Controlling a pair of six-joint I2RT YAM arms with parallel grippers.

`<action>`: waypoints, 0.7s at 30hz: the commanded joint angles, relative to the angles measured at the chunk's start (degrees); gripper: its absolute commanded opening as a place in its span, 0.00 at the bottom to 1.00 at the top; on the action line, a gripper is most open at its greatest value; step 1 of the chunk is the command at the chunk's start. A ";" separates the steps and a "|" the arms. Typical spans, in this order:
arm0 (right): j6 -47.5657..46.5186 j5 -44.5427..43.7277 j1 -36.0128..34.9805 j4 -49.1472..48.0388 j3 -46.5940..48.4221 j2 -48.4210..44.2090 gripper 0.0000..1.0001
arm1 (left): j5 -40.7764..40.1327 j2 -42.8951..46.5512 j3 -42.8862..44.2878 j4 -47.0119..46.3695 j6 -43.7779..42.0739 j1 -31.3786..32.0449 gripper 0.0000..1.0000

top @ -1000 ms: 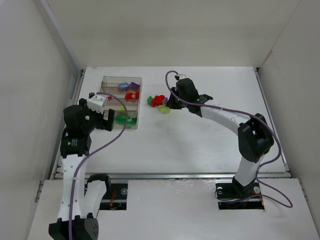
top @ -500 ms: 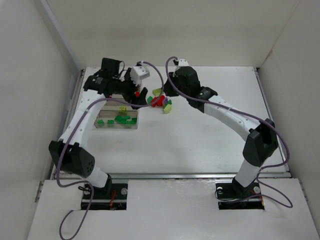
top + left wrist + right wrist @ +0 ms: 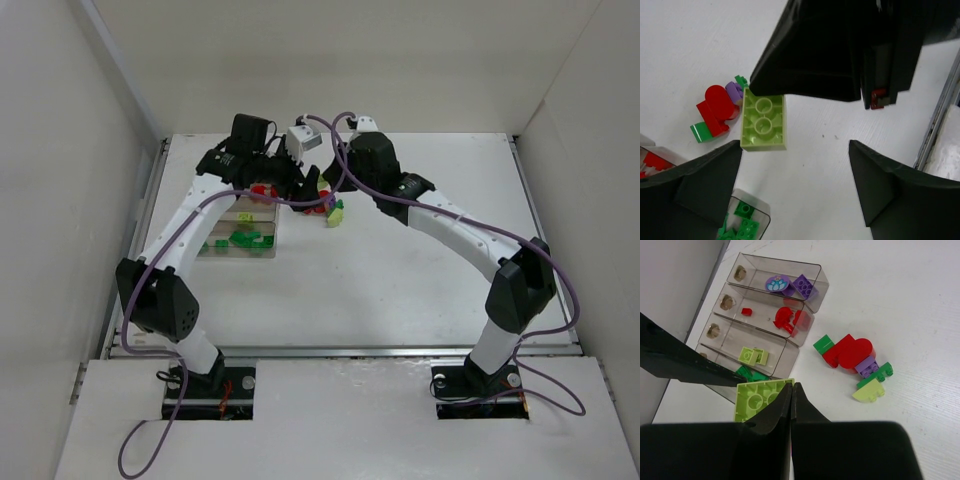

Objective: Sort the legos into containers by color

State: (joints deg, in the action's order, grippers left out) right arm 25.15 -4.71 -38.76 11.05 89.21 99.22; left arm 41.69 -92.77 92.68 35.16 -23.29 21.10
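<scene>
While loose legos [image 3: 335, 213] lie on the counter [image 3: 400, 290] beside the tray [image 3: 235, 256], a handover seems underway; from the left wrist, the left fingers [image 3: 695, 185] stand wide apart near the lime brick [image 3: 763, 122]; from the right wrist, the right fingers [image 3: 767, 415] pinch its edge (lifted, apparently); next, left closes before right releases, then the lime compartment [image 3: 732, 342].

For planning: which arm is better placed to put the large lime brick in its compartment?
Left, probably: the right gripper pinches the lime brick; the left gripper is open and empty.
</scene>
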 commanded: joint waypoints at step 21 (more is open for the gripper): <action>1.40 4.61 -0.70 -2.17 0.18 -2.98 0.00 | 1.99 -2.59 -1.80 -9.32 8.52 -0.01 0.00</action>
State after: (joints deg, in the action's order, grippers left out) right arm 26.13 -1.96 -39.05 11.14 89.12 98.98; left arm 41.32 -96.71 91.68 27.40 -16.51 20.88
